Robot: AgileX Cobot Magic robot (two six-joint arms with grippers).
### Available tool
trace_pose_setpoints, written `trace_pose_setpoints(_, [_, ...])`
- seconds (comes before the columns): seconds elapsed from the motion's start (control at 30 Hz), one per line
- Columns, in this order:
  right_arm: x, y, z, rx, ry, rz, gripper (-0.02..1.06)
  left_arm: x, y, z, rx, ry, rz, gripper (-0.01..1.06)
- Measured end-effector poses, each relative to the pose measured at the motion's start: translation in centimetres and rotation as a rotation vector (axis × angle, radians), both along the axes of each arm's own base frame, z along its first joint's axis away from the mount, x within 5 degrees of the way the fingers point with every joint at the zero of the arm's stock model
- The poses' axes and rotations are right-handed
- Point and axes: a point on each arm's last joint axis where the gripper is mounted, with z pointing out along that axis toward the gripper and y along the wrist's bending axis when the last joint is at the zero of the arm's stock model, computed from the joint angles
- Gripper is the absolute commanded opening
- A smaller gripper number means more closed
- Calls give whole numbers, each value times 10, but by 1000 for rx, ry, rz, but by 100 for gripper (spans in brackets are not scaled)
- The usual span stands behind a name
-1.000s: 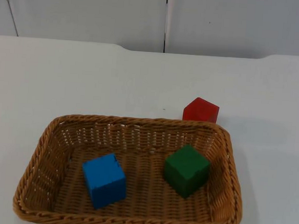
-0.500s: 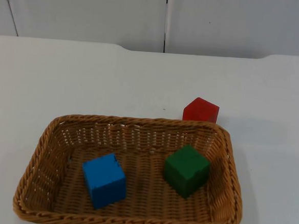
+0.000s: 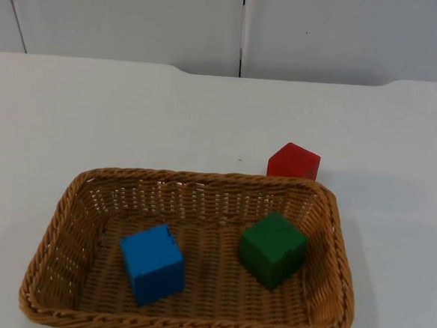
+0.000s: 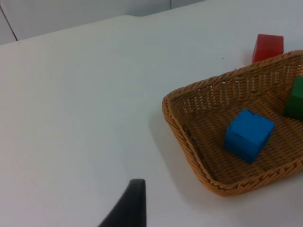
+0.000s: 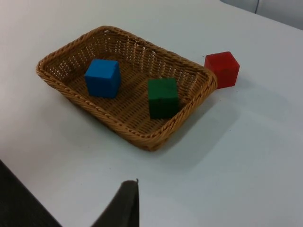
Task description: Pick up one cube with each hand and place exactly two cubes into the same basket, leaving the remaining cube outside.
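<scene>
The wicker basket (image 3: 189,256) is sitting on the white desk (image 3: 94,118), and it is carrying the blue cube (image 3: 151,264) toward its left side and the green cube (image 3: 272,250) toward its right, the two standing apart from each other and both resting on the woven floor. The red cube (image 3: 294,162) is standing on the desk just beyond the basket's far rim, near its right corner, outside the weave. Judging from this layout, the count is already right: two cubes in, one out, so the step in hand is looking like a clean retreat and wait. The left end effector (image 4: 127,208) is hanging over bare desk, well off the basket's left end, and the right end effector (image 5: 122,203) is hanging over bare desk on the basket's near side; the right one is open, but only one dark fingertip of the left is showing, so whether that one is released or clenched I cannot tell, though neither is grasping a cube. Doing this well is meaning keeping both arms away from the rim, since a brush could be shifting the basket against the red cube beside it.
</scene>
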Motion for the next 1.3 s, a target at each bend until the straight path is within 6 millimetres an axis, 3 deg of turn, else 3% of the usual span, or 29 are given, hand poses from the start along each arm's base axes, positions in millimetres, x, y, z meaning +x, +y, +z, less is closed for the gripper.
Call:
trace_pose_setpoints(0.97, [0, 0, 0, 3, 2, -4, 105, 0, 0, 0, 0, 0, 0, 105])
trace_pose_setpoints(1.3, [-1, 1, 0, 3, 2, -132, 105, 0, 0, 0, 0, 0, 0, 105])
